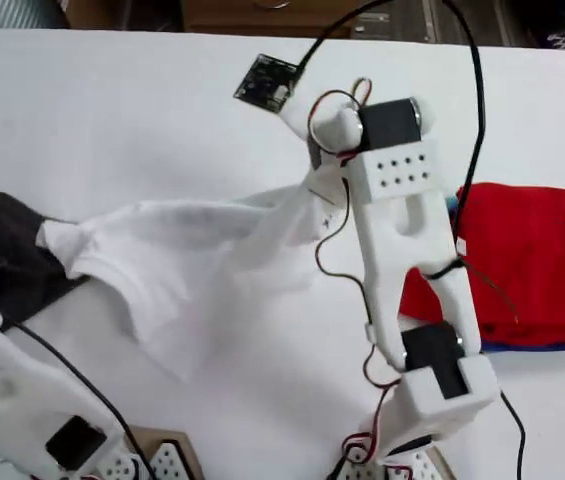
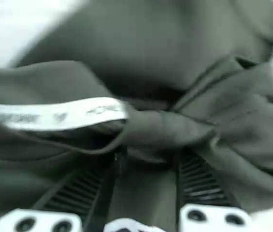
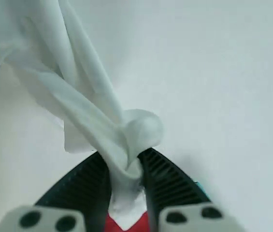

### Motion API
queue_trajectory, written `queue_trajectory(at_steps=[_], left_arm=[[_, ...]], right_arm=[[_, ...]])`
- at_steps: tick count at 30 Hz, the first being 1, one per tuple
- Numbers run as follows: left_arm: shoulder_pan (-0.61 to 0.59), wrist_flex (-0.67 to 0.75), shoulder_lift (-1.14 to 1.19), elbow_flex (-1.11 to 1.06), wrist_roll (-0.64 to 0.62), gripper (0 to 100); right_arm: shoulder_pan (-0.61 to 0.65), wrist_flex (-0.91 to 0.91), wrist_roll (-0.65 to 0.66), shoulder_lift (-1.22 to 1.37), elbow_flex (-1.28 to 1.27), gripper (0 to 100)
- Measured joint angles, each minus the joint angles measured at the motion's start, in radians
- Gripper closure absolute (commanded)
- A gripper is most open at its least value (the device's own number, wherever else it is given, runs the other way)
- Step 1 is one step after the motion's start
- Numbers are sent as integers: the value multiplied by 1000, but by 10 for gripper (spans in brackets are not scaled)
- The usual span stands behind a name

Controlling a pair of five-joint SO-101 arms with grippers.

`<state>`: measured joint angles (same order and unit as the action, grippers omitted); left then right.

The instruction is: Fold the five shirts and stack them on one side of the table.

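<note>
My right gripper (image 3: 126,166) is shut on a bunched part of the white shirt (image 3: 78,96). From the high view that shirt (image 1: 182,260) hangs stretched above the table, from the right gripper (image 1: 314,180) down toward the left. A crumpled dark shirt (image 1: 17,260) lies at the left edge, and the white shirt's far end rests on it. My left gripper (image 2: 150,154) is down on this dark shirt (image 2: 175,72). Its fingers stand apart, with dark folds bulging at the tips near a white neck label (image 2: 54,115).
A folded red shirt (image 1: 522,265) lies on the right side of the table, on top of a blue one (image 1: 522,347). Red (image 3: 119,223) shows below my right gripper. Cables (image 1: 477,120) trail along the right arm. The back of the white table (image 1: 112,110) is bare.
</note>
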<state>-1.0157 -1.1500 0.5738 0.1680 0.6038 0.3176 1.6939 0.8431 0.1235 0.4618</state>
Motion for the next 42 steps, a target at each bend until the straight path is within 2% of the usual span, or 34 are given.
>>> queue_trajectory(at_steps=[6,11,16,21,23,27,31,35,42], left_arm=[[-176,87,68,176,-3,827],[-293,86,72,324,-74,827],[-278,-23,72,364,-86,827],[-206,-135,74,381,-110,827],[-175,-198,74,407,-140,827],[-110,-327,74,473,-212,827],[-94,-387,72,542,-305,827],[-144,-388,72,603,-359,827],[-301,-388,72,641,-371,827]], right_arm=[[0,0,0,-32,-77,978],[0,0,0,-32,-92,978],[0,0,0,-41,-92,955],[2,0,-31,-118,-92,791],[2,0,-61,-161,-92,762],[81,0,-86,-245,-104,762],[209,0,-114,-288,-170,762],[311,-29,-184,-290,-316,762],[465,-270,-199,-290,-594,762]])
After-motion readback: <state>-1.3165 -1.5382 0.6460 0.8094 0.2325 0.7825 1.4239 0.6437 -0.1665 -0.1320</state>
